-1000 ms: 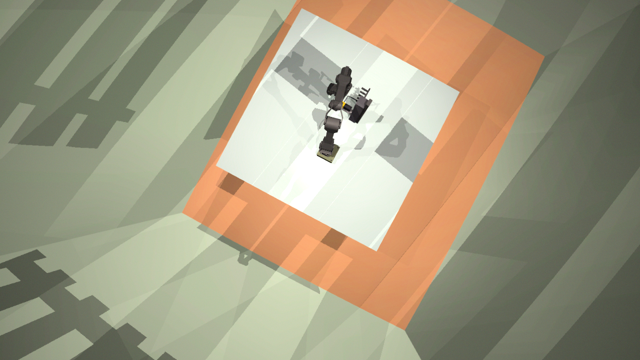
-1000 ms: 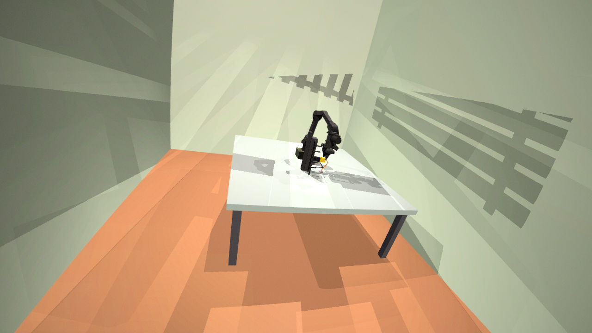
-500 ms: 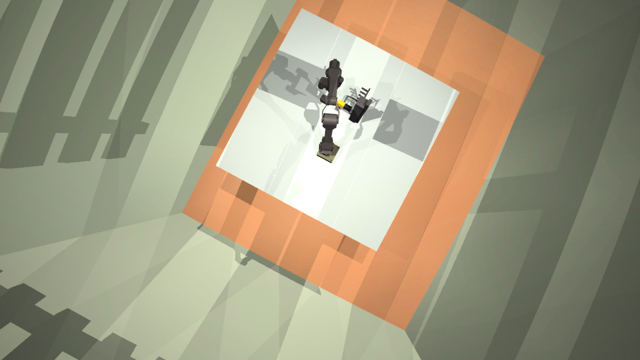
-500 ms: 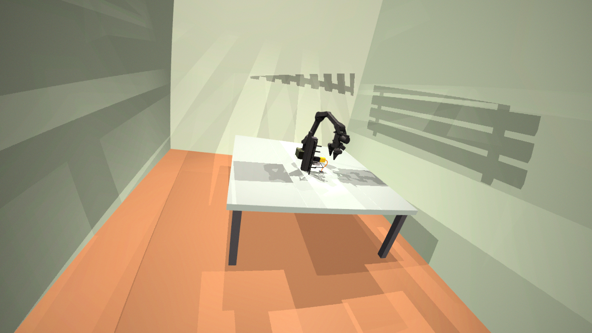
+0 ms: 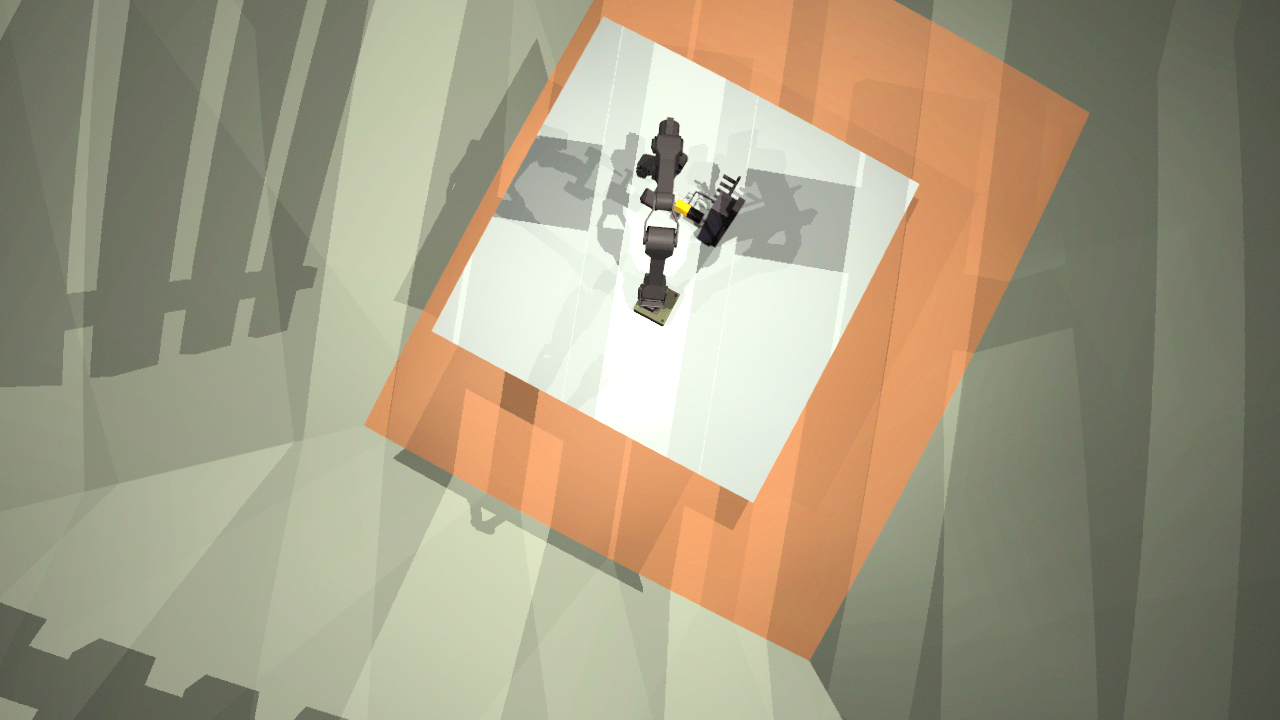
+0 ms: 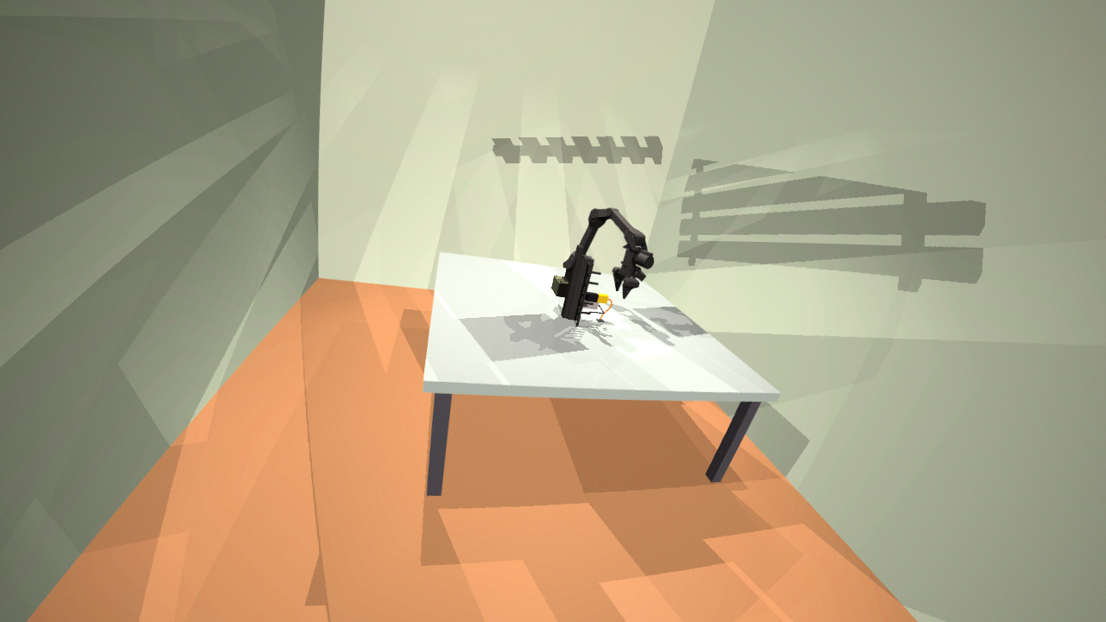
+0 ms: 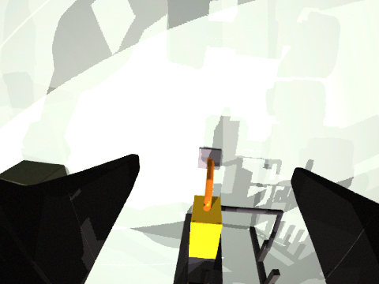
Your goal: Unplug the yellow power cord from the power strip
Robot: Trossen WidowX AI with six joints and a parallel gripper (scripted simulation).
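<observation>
My jaws stand wide apart with nothing between them. From the wrist, the yellow plug [image 5: 682,206] [image 6: 603,297] [image 7: 205,240] shows below and between my fingertips [image 6: 620,288]; the exterior view puts it just beneath them, apart from both. Its black front end points toward the dark upright rack [image 5: 718,219] [image 6: 575,292], which I take to be the power strip's mount; whether the prongs are fully out I cannot tell. The orange cord [image 6: 610,307] [image 7: 209,185] curves from the plug's rear down to a small block [image 7: 210,158].

I judge the plug light and stiff, its flat sides the place to grip, and the cord springy enough to tug it askew. Next I should lift away without brushing either.
</observation>
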